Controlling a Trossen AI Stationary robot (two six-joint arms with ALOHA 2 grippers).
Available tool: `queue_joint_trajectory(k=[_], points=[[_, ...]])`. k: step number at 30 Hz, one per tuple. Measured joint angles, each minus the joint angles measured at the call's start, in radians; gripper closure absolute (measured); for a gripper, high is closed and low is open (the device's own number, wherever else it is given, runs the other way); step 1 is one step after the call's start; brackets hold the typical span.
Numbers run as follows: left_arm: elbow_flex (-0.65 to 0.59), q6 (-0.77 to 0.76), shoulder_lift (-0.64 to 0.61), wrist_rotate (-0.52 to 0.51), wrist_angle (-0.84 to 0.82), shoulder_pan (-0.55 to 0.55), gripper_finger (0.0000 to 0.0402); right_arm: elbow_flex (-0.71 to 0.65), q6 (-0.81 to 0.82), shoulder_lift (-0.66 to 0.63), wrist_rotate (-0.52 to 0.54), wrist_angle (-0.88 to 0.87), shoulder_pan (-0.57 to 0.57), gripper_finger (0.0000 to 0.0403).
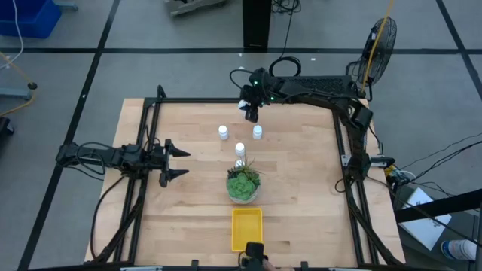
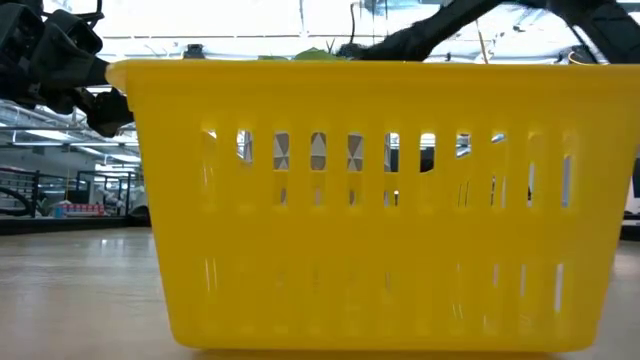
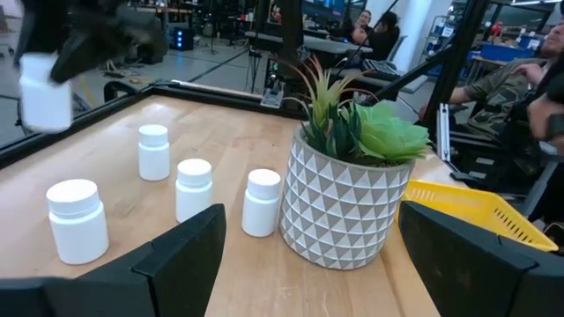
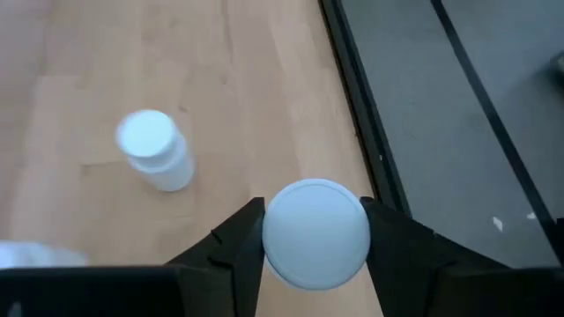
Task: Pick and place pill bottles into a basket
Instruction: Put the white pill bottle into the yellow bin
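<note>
My right gripper [image 1: 251, 114] hovers over the table's far middle, shut on a white pill bottle [image 4: 315, 233], which also shows raised in the left wrist view [image 3: 42, 99]. Several more white capped pill bottles stand upright on the wood: [image 1: 223, 132], [image 1: 257, 132], [image 1: 239, 149]. The yellow basket [image 1: 246, 228] sits at the near edge, in front of a potted plant [image 1: 243, 183]. At the table's left, my left gripper [image 1: 179, 162] is open, holds nothing, and points at the bottles. My right gripper pinches the pill bottle between its two fingers, one on each side of the round cap [image 4: 273, 236]. The fingers come from above, slanting down. The bottle stands upright in the hold, lifted clear of the table.
The plant in its patterned white pot [image 3: 339, 207] stands between the bottles and the basket [image 2: 380, 200]. A black frame rail [image 1: 241, 102] runs round the table. People sit in the room beyond the table's right side [image 3: 502, 84].
</note>
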Motion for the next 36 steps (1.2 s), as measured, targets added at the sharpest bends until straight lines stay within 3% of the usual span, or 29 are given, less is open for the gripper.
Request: queue_joint_trajectory(k=[6,21,30,36], points=[[0.000,0.003,0.000,-0.005,0.002,0.000,0.0062,0.000,0.016,-0.120,0.084,-0.068,0.091,0.0243],[0.000,-0.023,0.000,-0.006,-0.002,0.000,0.0062,0.000,0.225,-0.327,0.088,-0.201,0.401,0.0241],[0.000,-0.038,0.000,-0.007,-0.008,0.000,0.0062,0.000,0.379,-0.356,0.089,-0.180,0.626,0.0241],[0.000,-0.078,0.000,-0.008,-0.008,0.000,0.0062,-0.012,0.446,-0.340,0.163,-0.160,0.746,0.0246]])
